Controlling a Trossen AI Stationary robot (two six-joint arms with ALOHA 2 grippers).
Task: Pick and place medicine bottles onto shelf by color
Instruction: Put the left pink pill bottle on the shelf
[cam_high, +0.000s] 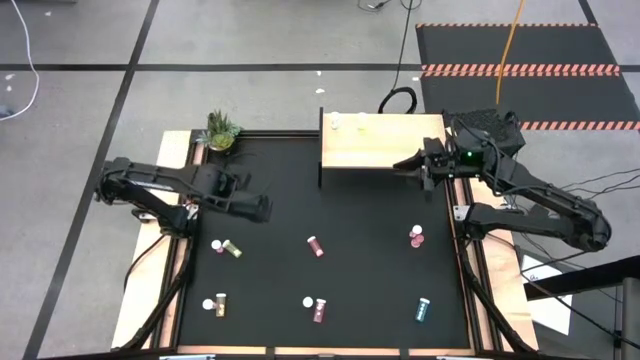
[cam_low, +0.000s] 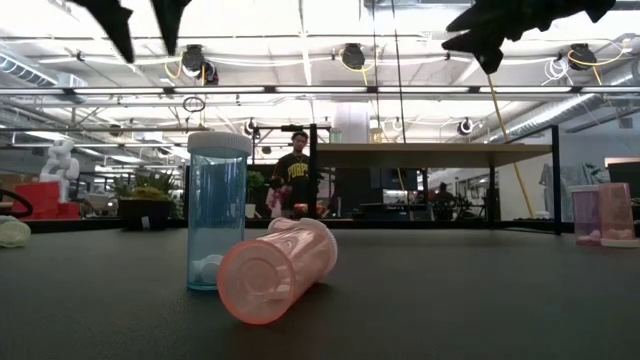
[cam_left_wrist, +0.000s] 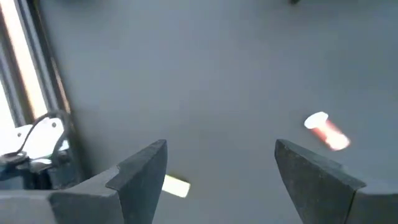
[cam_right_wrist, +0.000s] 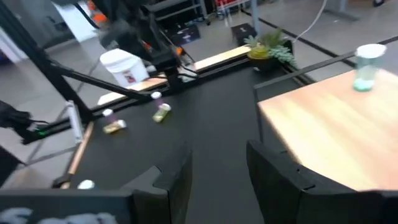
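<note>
Several medicine bottles lie scattered on the black table: two yellow ones (cam_high: 228, 247) (cam_high: 215, 303), a red one (cam_high: 316, 245), a pink one (cam_high: 417, 236), a dark red one (cam_high: 318, 308) and a teal one (cam_high: 424, 309). The pale wood shelf (cam_high: 380, 142) stands at the far edge with two small bottles (cam_high: 335, 122) (cam_high: 360, 122) on its far part. My left gripper (cam_left_wrist: 217, 180) hangs open above the table's left part, pointing down, with a yellow bottle (cam_left_wrist: 176, 185) below beside one finger. My right gripper (cam_right_wrist: 217, 177) is open and nearly level at the shelf's near right corner, holding nothing.
A green potted plant (cam_high: 221, 131) stands at the far left corner. Wooden side rails (cam_high: 178, 270) border the table. In the low view a teal bottle (cam_low: 218, 210) stands upright beside a lying pink one (cam_low: 275, 270). A person (cam_low: 296, 178) stands far behind the table.
</note>
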